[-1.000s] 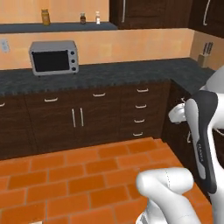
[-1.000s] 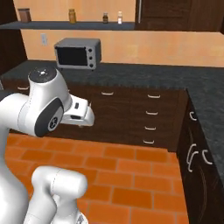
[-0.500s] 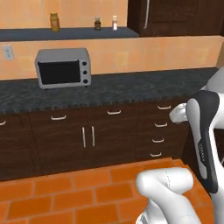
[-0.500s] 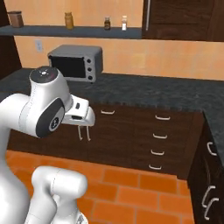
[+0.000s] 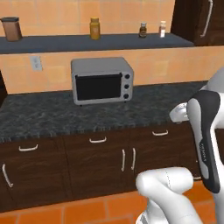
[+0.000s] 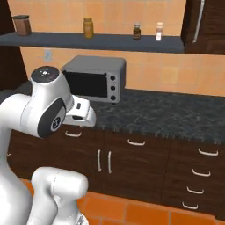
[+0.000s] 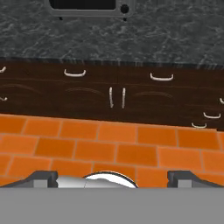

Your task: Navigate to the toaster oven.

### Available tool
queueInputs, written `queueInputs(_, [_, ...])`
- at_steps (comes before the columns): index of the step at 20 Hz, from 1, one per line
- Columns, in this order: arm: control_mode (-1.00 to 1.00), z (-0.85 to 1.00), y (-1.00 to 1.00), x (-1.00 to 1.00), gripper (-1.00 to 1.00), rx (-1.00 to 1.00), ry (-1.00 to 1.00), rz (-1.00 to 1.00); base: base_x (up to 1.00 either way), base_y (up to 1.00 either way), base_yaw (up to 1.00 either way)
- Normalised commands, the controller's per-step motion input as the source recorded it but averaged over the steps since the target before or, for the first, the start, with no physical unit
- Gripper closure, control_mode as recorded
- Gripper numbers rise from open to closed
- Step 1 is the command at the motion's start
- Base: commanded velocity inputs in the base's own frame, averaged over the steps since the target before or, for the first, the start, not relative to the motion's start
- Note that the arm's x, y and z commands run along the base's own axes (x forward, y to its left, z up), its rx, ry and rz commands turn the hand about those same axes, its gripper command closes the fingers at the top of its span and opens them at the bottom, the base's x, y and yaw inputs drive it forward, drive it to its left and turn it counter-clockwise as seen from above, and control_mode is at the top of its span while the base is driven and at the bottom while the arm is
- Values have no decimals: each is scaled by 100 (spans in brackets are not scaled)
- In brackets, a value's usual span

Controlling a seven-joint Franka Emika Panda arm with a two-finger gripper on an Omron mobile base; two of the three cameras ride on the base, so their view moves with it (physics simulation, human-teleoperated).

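Note:
The toaster oven (image 5: 101, 81) is a boxy grey-silver unit with a dark glass door and knobs down its right side. It stands on the dark speckled counter (image 5: 52, 116) against the orange wall, just left of centre in the left base view. In the right base view the toaster oven (image 6: 94, 79) sits partly behind my white arm. Its bottom edge (image 7: 89, 5) shows at the top of the hand view. My gripper (image 7: 113, 178) hangs over the orange floor in front of the cabinets, open, with nothing between its fingertips (image 7: 41, 177).
Dark wood cabinets and drawers (image 5: 105, 157) run under the counter. A shelf (image 5: 96, 43) above carries several jars and bottles. A dark cabinet (image 5: 199, 22) hangs on the wall at the upper right. Orange brick floor (image 7: 109, 140) lies between the base and the cabinets.
Both base views have shifted: the base has driven closer and sideways, so the toaster oven now looks larger and nearer the centre. The arm keeps its pose.

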Motion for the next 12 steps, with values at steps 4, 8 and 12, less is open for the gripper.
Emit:
queueInputs(4, [100,0,0,0,-100,0,0,0,100,87,-1])
queueInputs(8, [100,0,0,0,-100,0,0,0,99,17,-7])
queueInputs(12, [100,0,0,0,-100,0,0,0,95,-26,-9])
